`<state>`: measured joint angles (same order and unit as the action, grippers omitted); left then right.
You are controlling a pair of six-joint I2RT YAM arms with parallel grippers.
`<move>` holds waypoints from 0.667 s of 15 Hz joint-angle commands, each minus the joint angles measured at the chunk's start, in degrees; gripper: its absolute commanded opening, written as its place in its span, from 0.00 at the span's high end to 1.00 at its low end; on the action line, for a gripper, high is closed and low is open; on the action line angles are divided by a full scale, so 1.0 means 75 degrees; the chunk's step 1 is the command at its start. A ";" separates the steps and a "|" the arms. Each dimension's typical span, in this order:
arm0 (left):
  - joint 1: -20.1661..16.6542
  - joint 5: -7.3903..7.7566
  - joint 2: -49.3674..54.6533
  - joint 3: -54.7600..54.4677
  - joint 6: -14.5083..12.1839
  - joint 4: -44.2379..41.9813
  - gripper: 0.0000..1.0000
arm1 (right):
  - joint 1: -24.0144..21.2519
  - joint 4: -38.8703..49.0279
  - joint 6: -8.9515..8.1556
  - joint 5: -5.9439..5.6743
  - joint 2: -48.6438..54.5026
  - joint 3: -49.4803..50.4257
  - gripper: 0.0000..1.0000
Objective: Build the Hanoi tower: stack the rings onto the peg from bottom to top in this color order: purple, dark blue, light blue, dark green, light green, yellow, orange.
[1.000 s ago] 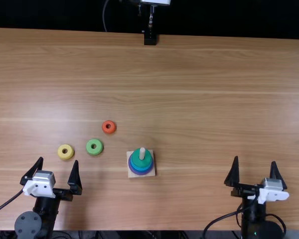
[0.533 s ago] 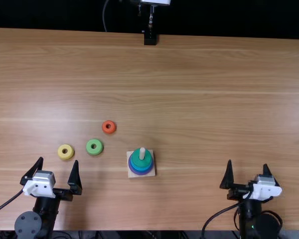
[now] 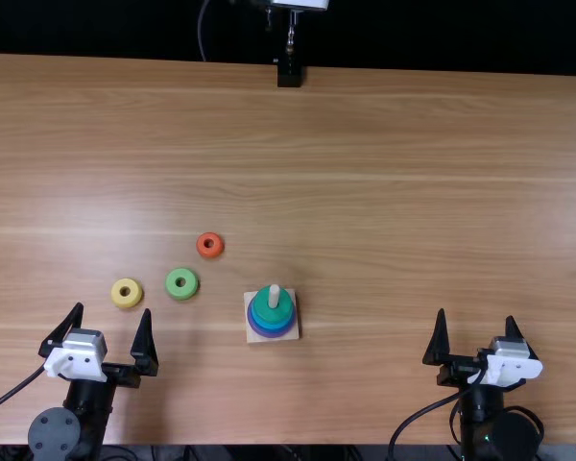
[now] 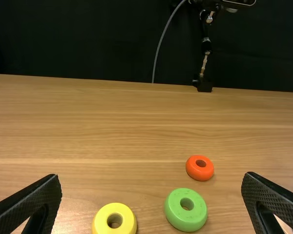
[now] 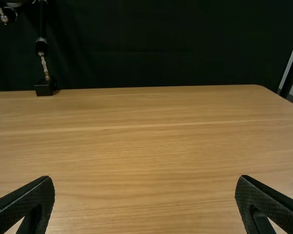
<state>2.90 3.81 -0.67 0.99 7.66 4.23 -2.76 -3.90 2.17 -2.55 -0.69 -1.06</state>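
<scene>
L jaws [image 3: 114,331] wide, nothing held; yellow ring [image 3: 127,293], light green ring [image 3: 182,283] & orange ring [image 3: 209,245] on table [image 3: 384,230] beyond them. R jaws [image 3: 477,338] wide too; peg [image 3: 275,296] w/ stacked rings [image 3: 272,313] btwn both.

No writing can be read on anything here (no labels, numbers or signs either).

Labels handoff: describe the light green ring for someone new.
On the table, find the peg; left of it lie three loose rings. The light green ring lies between the yellow ring and the orange ring, paler than the dark green ring on the peg.
</scene>
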 commanded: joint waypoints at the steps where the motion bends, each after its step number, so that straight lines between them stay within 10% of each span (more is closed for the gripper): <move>1: -0.0070 0.0082 0.0089 -0.0133 -0.0065 0.0280 0.00 | -0.0077 -0.0177 -0.0079 0.0002 0.0092 0.0083 0.00; 10: -0.0187 0.0195 0.0065 -0.0133 -0.0037 0.0224 0.00 | -0.0077 -0.0177 -0.0079 0.0002 0.0092 0.0083 0.00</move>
<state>1.78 3.92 -0.80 1.02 7.68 4.05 -2.79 -3.88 2.20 -2.57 -0.69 -1.06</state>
